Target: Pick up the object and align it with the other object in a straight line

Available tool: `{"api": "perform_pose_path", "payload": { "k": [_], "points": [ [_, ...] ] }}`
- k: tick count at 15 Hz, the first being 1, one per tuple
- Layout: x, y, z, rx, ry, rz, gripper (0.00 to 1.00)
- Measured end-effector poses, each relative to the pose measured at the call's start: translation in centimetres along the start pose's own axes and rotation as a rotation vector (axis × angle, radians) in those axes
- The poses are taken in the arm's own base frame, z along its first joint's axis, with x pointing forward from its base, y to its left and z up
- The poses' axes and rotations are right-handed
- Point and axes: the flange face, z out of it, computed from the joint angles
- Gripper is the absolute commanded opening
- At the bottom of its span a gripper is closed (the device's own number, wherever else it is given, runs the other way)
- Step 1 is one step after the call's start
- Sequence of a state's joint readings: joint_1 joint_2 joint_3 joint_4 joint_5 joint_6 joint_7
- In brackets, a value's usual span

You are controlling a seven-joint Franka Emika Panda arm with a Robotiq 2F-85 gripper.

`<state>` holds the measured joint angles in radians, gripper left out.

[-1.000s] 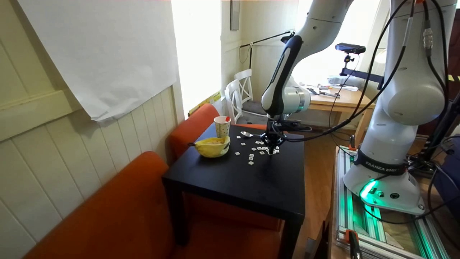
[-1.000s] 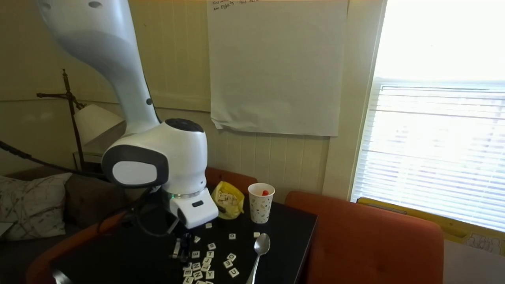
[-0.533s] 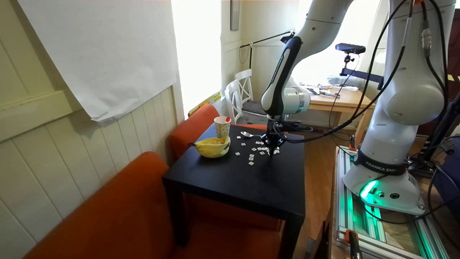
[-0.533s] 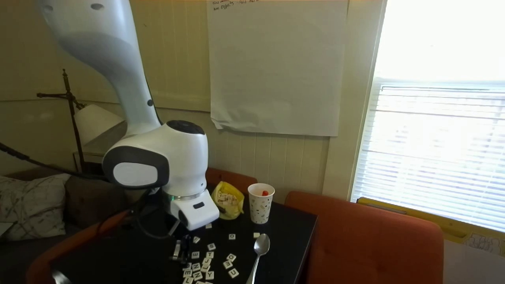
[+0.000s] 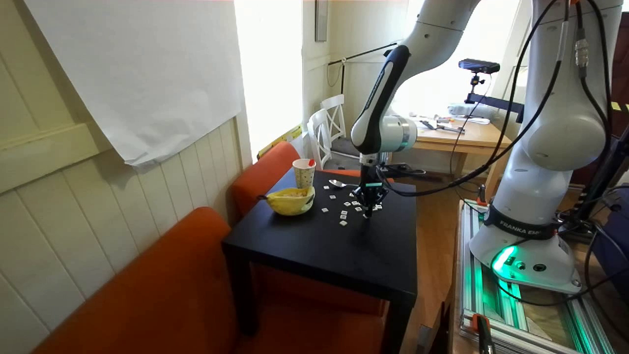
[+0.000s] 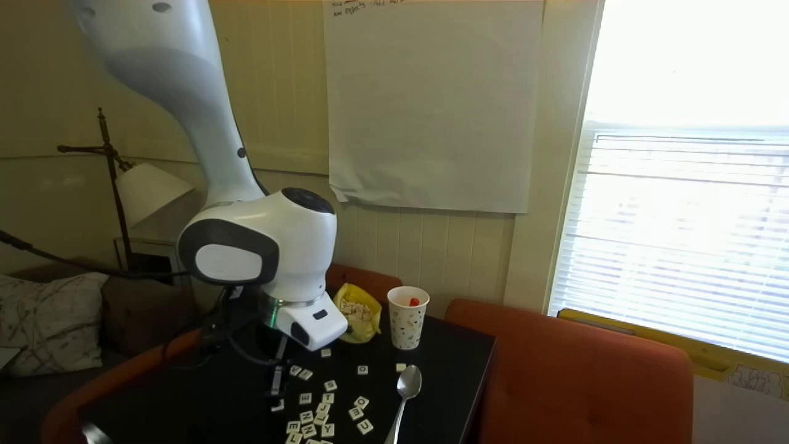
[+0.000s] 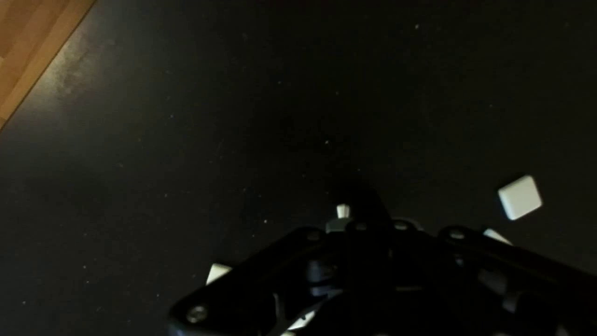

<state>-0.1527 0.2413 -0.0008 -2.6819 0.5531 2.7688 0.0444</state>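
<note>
White letter tiles lie scattered on the black table (image 5: 314, 250), with the main cluster (image 6: 323, 408) beside my gripper. My gripper (image 5: 369, 213) points down close to the tabletop and is shut on one letter tile (image 5: 365, 216). In an exterior view that held tile (image 6: 278, 405) shows at the tip of my gripper (image 6: 277, 391), a little apart from the cluster. In the wrist view only a small white edge of the held tile (image 7: 343, 211) shows at my dark fingertips (image 7: 368, 224); its letter is hidden. Another loose tile (image 7: 520, 197) lies to the right there.
A yellow banana-shaped pouch (image 5: 291, 201) with tiles inside stands by a patterned paper cup (image 5: 304, 174) holding something red. A metal spoon (image 6: 407, 388) lies beyond the tiles. Orange seats (image 6: 555, 370) border the table. The table's edge and wooden floor (image 7: 28, 42) show in the wrist view.
My gripper has shifted only a little beside the tile cluster, carrying one tile along from the cluster's edge. Tiles that the gripper covered before now show.
</note>
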Motion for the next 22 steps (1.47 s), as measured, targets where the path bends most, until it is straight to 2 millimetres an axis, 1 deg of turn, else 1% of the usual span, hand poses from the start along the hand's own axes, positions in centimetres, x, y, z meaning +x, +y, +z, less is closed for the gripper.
{"api": "perform_pose_path", "payload": {
  "k": [4, 7, 12, 17, 22],
  "points": [
    [0.1, -1.1, 0.1, -0.014, -0.022, -0.071, 0.03],
    [0.7, -2.0, 0.1, -0.025, -0.024, -0.115, 0.02],
    [2.6, -3.3, -0.3, -0.036, -0.001, -0.159, 0.03],
    [4.8, -3.7, -0.8, -0.073, 0.03, -0.197, 0.03],
    [5.4, -4.9, -0.8, -0.1, 0.031, -0.268, 0.03]
  ]
}}
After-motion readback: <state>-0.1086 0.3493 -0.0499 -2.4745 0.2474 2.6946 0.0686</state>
